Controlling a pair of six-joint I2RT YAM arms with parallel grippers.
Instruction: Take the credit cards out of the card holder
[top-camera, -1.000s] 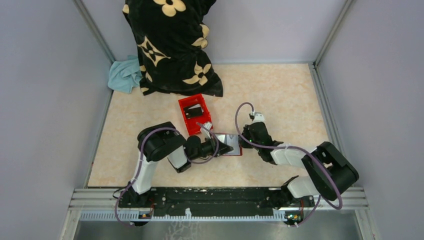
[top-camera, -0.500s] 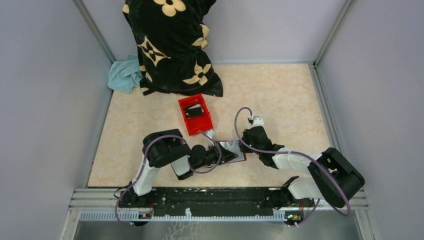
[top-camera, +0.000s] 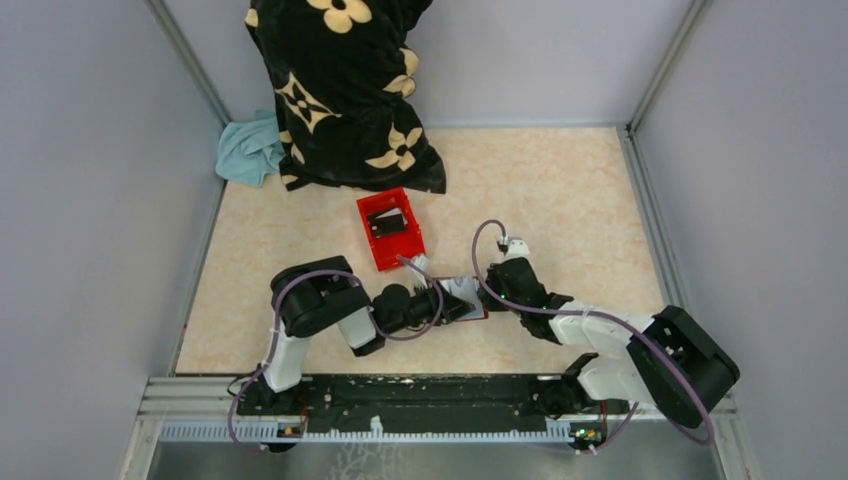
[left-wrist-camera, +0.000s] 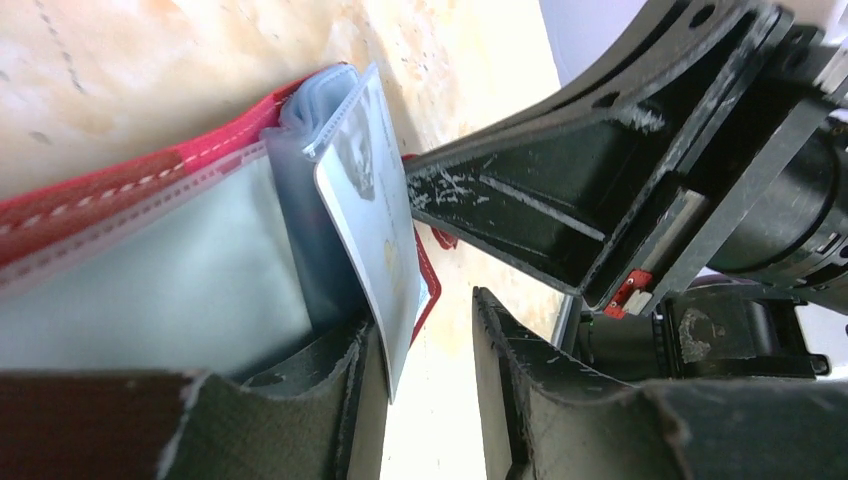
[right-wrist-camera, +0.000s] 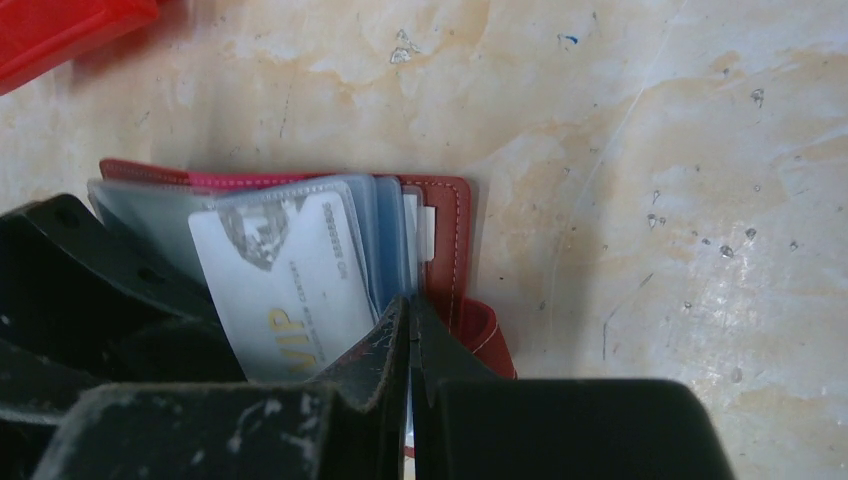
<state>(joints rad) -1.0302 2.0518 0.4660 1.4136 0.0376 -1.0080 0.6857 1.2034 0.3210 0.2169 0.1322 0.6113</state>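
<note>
The dark red card holder (top-camera: 470, 303) lies open on the table between both grippers, its clear sleeves fanned out (right-wrist-camera: 440, 215). One pale credit card (right-wrist-camera: 290, 285) with gold "VIP" lettering sticks partly out of a sleeve. In the left wrist view this card (left-wrist-camera: 375, 215) leans against the inner face of one finger of my left gripper (left-wrist-camera: 430, 350), which is open with table showing in the gap. My right gripper (right-wrist-camera: 410, 310) is shut, its tips set against the sleeves beside the red cover. Whether a sleeve is pinched there cannot be told.
A bright red open box (top-camera: 390, 228) with a dark item inside stands just beyond the holder; its corner shows in the right wrist view (right-wrist-camera: 60, 30). A black flowered cloth bundle (top-camera: 340, 90) and a teal cloth (top-camera: 250, 148) sit at the back left. Grey walls enclose the table.
My left gripper has gone from shut to open, releasing its pinch on the card. Both arms and the card holder have shifted slightly toward the near edge.
</note>
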